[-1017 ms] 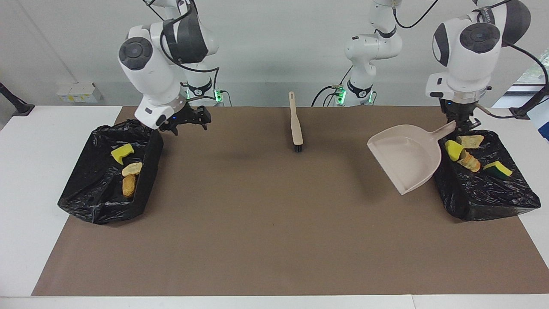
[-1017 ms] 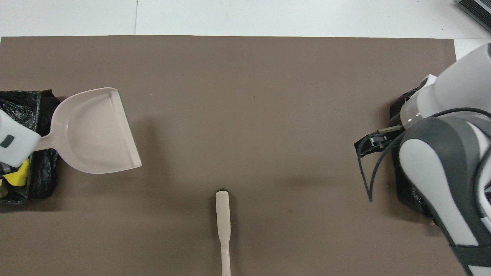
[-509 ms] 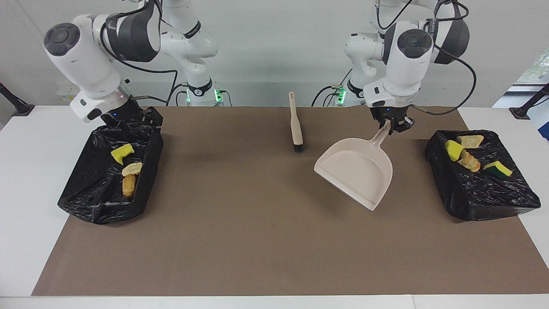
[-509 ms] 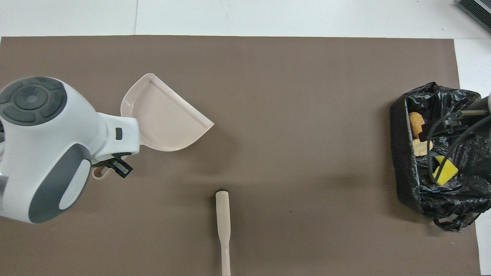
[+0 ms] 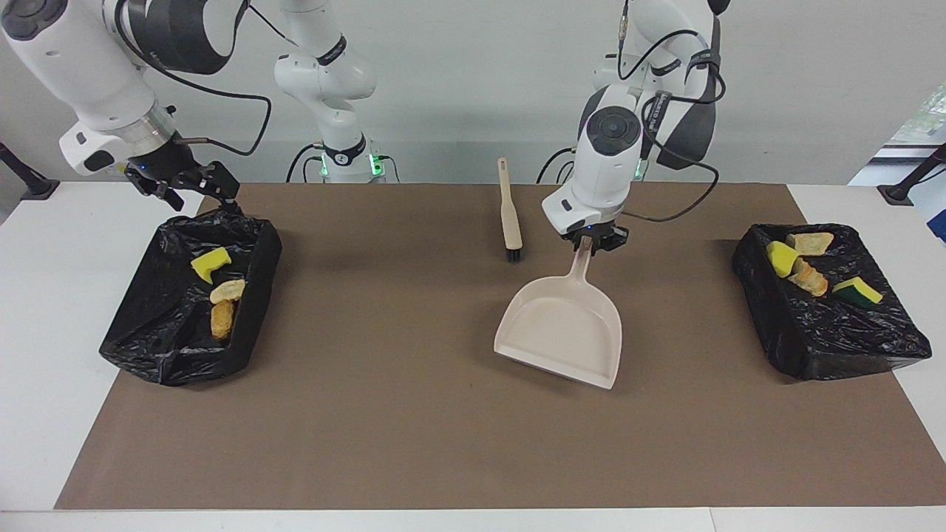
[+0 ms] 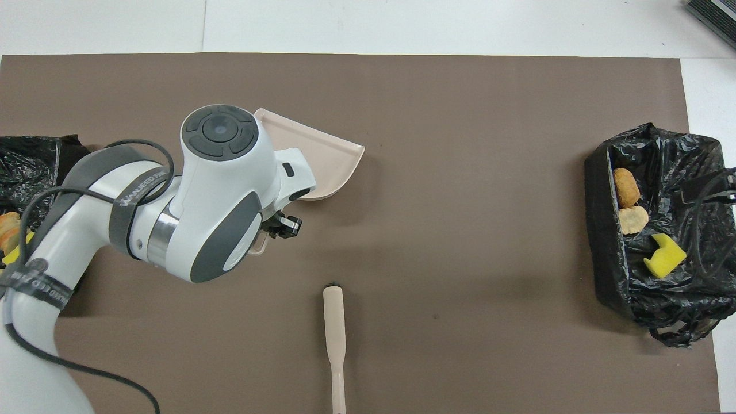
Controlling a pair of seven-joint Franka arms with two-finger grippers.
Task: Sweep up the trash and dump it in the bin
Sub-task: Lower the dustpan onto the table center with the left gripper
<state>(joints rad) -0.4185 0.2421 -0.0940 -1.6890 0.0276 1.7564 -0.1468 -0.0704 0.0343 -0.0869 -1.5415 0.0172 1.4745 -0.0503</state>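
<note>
Facing view: the left gripper clamped the dustpan handle over the mat. The right gripper hung spread wide and empty above a bin holding trash.

The left gripper has carried the dustpan (handle clamped) from the bin toward the brush.

The setting was a robotics laboratory. Two white industrial arms were bolted at the far edge of a white table, with exposed black cables and green indicator lights at their bases. A brown mat covered the work surface as a defined test area. Plain grey-white walls enclosed the space. Black clamp mounts stood at the table corners. Two bins lined with black bags were placed symmetrically at the table ends.
</note>
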